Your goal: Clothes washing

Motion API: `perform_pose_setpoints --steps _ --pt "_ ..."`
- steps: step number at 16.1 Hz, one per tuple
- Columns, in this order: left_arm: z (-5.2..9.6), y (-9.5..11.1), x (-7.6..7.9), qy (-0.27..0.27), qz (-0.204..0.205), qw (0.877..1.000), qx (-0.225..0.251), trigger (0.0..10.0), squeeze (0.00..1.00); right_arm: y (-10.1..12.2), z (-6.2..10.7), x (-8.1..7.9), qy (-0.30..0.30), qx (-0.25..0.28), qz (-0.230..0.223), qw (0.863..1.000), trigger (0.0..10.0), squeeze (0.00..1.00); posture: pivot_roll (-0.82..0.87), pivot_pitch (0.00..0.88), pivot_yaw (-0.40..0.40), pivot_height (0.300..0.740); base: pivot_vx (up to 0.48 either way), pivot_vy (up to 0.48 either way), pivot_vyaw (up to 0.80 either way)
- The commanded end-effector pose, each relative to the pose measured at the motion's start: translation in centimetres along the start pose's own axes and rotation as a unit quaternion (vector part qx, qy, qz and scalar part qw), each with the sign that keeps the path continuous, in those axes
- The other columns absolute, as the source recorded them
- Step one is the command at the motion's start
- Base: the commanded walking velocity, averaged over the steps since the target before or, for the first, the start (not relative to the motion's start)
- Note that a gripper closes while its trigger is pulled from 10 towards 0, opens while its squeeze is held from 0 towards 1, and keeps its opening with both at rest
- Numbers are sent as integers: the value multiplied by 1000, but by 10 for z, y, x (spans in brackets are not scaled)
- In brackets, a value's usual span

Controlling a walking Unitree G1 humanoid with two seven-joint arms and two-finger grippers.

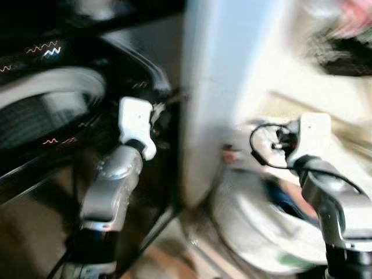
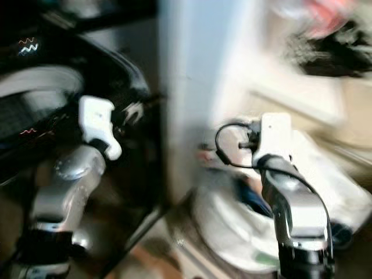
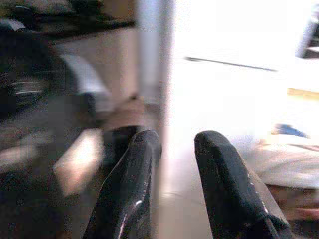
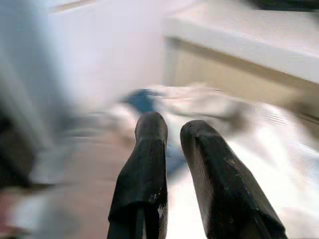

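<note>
2 grippers, left gripper (image 3: 177,144) and right gripper (image 4: 172,130), jaws slightly parted, empty, blurred dark washing machine (image 1: 52,116), pale wall panel (image 1: 215,87), white laundry basket (image 1: 256,232).

No text, label or number can be read; everything is blurred.

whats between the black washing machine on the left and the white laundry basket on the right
A tall pale blue-white upright panel stands between the black washing machine and the white laundry basket, seen in both eye views, though blurred.

Pale blue-white wall panel (image 1: 224,87) in middle; beige floor (image 4: 99,189), blurred.
</note>
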State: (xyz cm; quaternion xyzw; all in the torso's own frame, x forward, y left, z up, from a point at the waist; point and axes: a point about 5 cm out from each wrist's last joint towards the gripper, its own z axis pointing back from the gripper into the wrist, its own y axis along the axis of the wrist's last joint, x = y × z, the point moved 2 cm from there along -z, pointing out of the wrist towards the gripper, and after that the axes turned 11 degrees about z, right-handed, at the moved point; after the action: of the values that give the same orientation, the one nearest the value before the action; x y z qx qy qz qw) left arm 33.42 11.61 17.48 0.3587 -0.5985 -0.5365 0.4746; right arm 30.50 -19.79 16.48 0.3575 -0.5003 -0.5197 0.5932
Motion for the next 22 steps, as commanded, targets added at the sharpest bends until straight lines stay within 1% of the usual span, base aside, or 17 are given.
perform_pose_setpoints --steps 1,2,3,4,6,7,8,9,10,12,13,15,19,20,21,22 --pt "-2 11 -7 12 -15 1000 17 10000 0 4 3 -2 0 2 -6 1000 10000 0 -68 0 5 740 0 469 -763" --pt "-2 12 -7 10 -22 999 21 10000 0 4 3 -1 -2 0 -3 1000 10000 0 -71 0 9 740 0 469 -763" --pt "-4 11 -6 14 -47 999 10 10000 0 5 3 0 -5 2 -4 1000 10000 0 -73 0 11 740 0 0 -756" --pt "-4 11 -6 13 -54 998 11 10000 0 5 3 0 -6 2 3 1000 10000 0 -73 0 11 740 0 0 0" --pt "-6 10 -2 11 -55 998 13 10000 0 6 3 -2 7 0 15 1000 10000 0 -79 0 16 740 0 -480 0" --pt "-6 9 1 6 -42 999 14 10000 0 7 4 -5 22 3 22 999 10000 0 -78 0 15 740 0 -480 0" --pt "-5 10 5 -5 -9 1000 21 10000 0 9 4 -9 36 10 30 999 10000 0 -78 0 15 740 0 0 0" --pt "-5 13 4 -4 -15 999 32 10000 0 10 4 -10 42 14 39 998 10000 0 -77 0 10 740 0 0 0" --pt "-4 13 3 -1 -22 999 29 10000 0 10 4 -11 46 17 46 998 10000 0 -77 0 10 740 0 0 0" --pt "-3 14 0 8 -17 999 37 10000 0 10 5 -13 61 19 62 996 10000 0 -74 0 5 740 0 0 0" --pt "-1 14 -5 15 -6 999 38 10000 0 9 5 -18 81 15 78 994 10000 0 -74 0 5 740 0 0 0" --pt "0 13 -8 27 -7 999 37 10000 0 11 4 -20 91 21 91 991 10000 0 -72 0 -3 740 300 0 800" --pt "2 13 -9 28 -7 999 37 10000 0 11 3 -22 96 24 91 991 10000 0 -65 0 -10 740 329 0 800" --pt "2 13 -9 28 -8 999 37 10000 0 12 3 -21 92 31 98 990 10000 0 -65 0 -10 740 330 0 706" --pt "2 13 -8 25 -8 999 35 10000 0 13 3 -20 89 31 88 992 10000 0 -65 0 -10 740 334 0 0" --pt "2 12 -6 17 -8 999 34 10000 0 11 2 -15 75 25 69 994 10000 0 -65 0 -7 740 330 0 0"
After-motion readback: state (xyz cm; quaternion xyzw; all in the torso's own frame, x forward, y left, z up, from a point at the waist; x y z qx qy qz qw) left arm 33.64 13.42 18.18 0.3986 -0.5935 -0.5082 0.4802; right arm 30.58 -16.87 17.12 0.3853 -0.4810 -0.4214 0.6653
